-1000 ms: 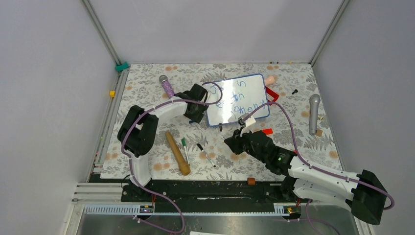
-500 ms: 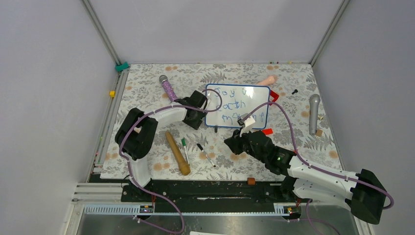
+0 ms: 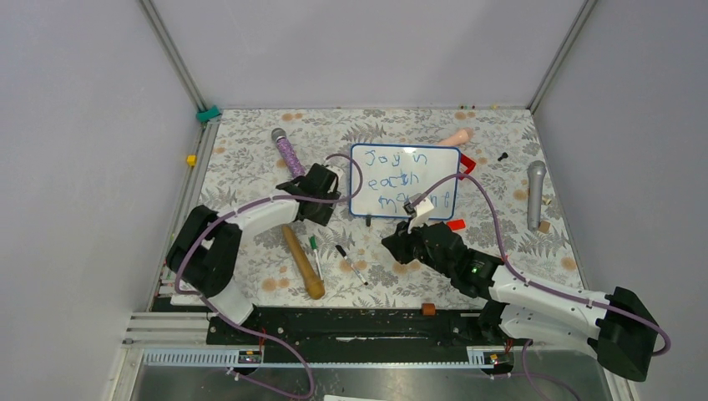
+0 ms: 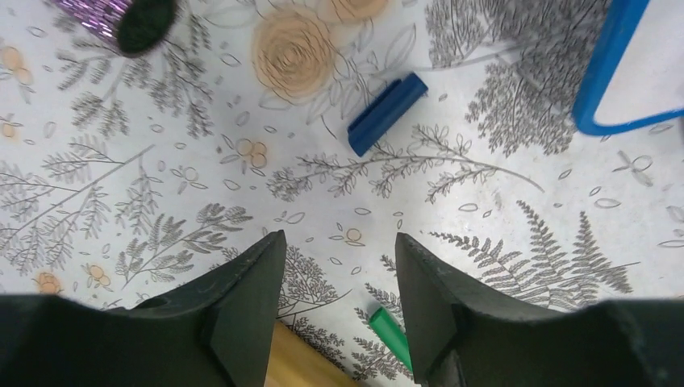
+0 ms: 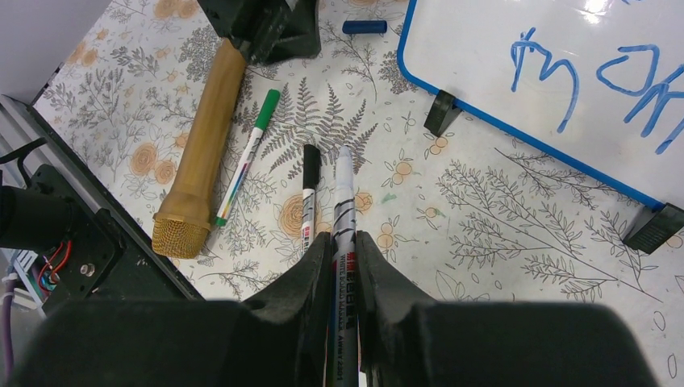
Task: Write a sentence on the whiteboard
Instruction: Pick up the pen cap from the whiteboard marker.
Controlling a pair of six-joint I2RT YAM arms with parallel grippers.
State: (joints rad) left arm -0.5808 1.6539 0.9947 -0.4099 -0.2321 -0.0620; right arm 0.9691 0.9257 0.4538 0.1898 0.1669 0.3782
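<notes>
Sitting toward the table's (image 3: pixel 250 167) far middle, one whiteboard (image 3: pixel 404 180) bears one three-line sentence (image 3: pixel 399 177). Three microphones (image 3: pixel 285 149) (image 3: pixel 302 261) (image 3: pixel 535 192) and two loose pens (image 3: pixel 315 255) (image 3: pixel 351 261) lie around it. The left arm reaches low beside the board's left edge, its left claw (image 4: pixel 339 250) parted and empty. The right claw (image 5: pixel 339 242) pinches one marker (image 5: pixel 342 193) near the board's front edge.

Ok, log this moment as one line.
left fingers: open, empty, beside whiteboard | right fingers: shut on marker, tip off the board | writing: three blue lines

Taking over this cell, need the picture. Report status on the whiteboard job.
Left gripper open, empty, left of whiteboard. Right gripper shut on marker, tip off board. Three blue lines written. Blue cap loose beside board.
</notes>
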